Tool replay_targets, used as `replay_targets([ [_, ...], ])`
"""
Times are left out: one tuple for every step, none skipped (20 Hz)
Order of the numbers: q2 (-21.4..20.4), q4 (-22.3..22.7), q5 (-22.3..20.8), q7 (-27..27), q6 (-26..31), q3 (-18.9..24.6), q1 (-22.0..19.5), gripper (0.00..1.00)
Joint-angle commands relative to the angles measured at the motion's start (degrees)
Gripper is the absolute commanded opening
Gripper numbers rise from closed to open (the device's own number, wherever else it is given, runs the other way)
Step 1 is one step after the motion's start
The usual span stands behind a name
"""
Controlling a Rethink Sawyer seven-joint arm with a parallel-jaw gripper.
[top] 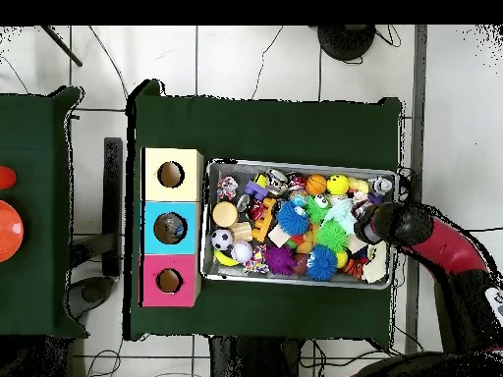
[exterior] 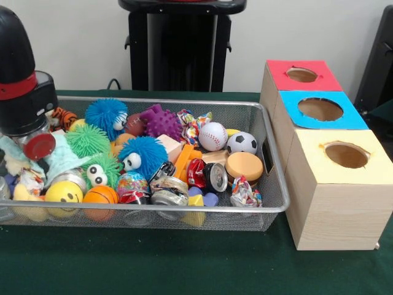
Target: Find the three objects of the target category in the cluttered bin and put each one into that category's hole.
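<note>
Surface: green cloth (exterior: 184, 270) covers the table, with a pale wall behind in the front view and white floor tiles around the table in the overhead view.
Bin: wire mesh bin (exterior: 270, 206) sits on the cloth, heaped with small toys and trinkets.
Boxes: three wooden boxes stand in a row touching the bin's short side, each with a round hole on top: red box (exterior: 304, 75), blue box (exterior: 320, 109), yellow box (exterior: 344, 155).
Balls: baseball (exterior: 213, 136) and football (exterior: 242, 142) lie side by side near the bin end beside the boxes; a basketball (exterior: 100, 195) and a yellow smiley ball (exterior: 64, 193) rest against the opposite long wall, toward the other end.
Fuzzy toys: two blue puffs (exterior: 142, 157) and two green ones (exterior: 88, 140) fill the middle of the bin; a purple spiky ball (exterior: 161, 123) lies beside the baseball.
Other clutter: a tan disc (exterior: 244, 165), a tiger toy (exterior: 61, 117), foil-wrapped bits and small tins.
Arm: red and black arm reaches over the bin end farthest from the boxes.
Gripper: gripper (top: 368, 228) is down among the toys at that end; its fingers are hidden by the black wrist, but they are apart.
</note>
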Motion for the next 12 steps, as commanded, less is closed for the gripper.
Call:
replay_targets([
  [4.95,14.07,3.2,1.88,1.78,7.0,3.91,1.0],
  [4.61,14.63,3.56,2.79,1.41,6.71,4.33,1.0],
  [4.15,15.08,3.5,3.87,0.55,6.09,5.15,1.0],
  [3.76,15.6,3.84,4.98,0.21,5.72,5.69,1.0],
  [3.38,16.03,3.85,5.99,-0.55,5.2,6.38,1.0],
  [3.14,16.4,4.01,6.72,-1.07,4.86,6.88,1.0],
  [3.24,16.82,4.48,7.12,-1.44,4.93,6.94,1.0],
  [3.34,17.17,4.86,7.44,-1.77,4.96,7.02,1.0],
  [3.42,17.57,5.27,7.62,-2.21,5.07,7.07,1.0],
  [3.45,17.83,5.57,7.79,-2.58,4.98,7.27,1.0],
  [3.38,18.28,5.91,7.96,-3.06,4.96,7.46,1.0],
  [3.34,18.57,6.24,8.13,-3.47,4.83,7.7,1.0],
])
